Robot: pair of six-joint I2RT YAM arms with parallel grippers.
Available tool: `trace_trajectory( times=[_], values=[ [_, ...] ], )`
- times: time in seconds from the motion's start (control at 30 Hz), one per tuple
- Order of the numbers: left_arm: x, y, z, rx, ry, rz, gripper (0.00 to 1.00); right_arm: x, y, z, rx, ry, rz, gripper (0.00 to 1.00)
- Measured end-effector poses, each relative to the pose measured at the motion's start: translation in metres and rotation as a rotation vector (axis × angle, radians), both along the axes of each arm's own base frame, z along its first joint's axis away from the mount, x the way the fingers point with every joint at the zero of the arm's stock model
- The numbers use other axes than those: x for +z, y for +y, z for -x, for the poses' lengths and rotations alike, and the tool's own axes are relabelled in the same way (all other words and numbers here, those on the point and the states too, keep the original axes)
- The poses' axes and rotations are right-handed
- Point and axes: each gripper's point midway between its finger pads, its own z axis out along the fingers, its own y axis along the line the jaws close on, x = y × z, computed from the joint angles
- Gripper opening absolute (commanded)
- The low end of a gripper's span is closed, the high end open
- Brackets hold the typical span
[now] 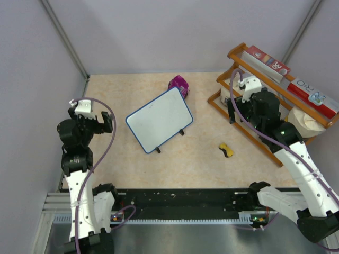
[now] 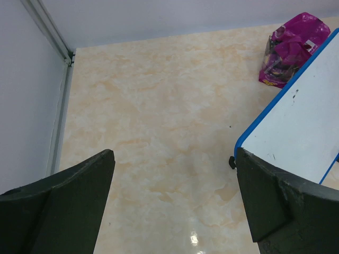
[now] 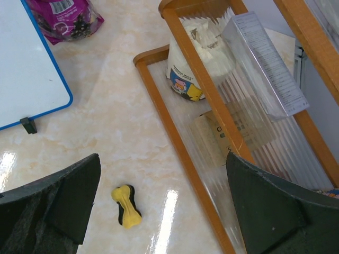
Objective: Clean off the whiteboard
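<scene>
The whiteboard (image 1: 159,119), white with a thin blue frame and two black feet, lies tilted on the table's middle. Its surface looks nearly blank, with a few tiny dark specks. It shows at the right of the left wrist view (image 2: 299,127) and at the top left of the right wrist view (image 3: 26,63). A small yellow-and-black eraser (image 1: 227,150) lies to its right, also in the right wrist view (image 3: 126,207). My left gripper (image 1: 94,120) is open and empty, left of the board. My right gripper (image 1: 241,108) is open and empty, above the rack's edge.
A purple snack bag (image 1: 179,84) lies behind the board. A wooden rack (image 1: 249,129) at the right holds boxes, a white tub (image 3: 193,63) and a clear case. Grey walls enclose the table on the left and the back.
</scene>
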Motion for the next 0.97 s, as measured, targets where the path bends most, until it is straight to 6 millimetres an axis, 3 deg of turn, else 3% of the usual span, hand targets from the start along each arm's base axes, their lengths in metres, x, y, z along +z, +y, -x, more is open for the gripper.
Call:
trace_trajectory(
  times=[0.37,0.97],
  values=[
    [-0.002,-0.017,0.006,-0.075,-0.037,0.045,0.99,0.009,-0.002,-0.006,-0.018,-0.043,-0.004,0.99],
    [-0.006,-0.020,0.002,-0.089,-0.037,0.070,0.99,0.013,-0.003,-0.011,-0.033,-0.073,-0.009,0.99]
  ],
)
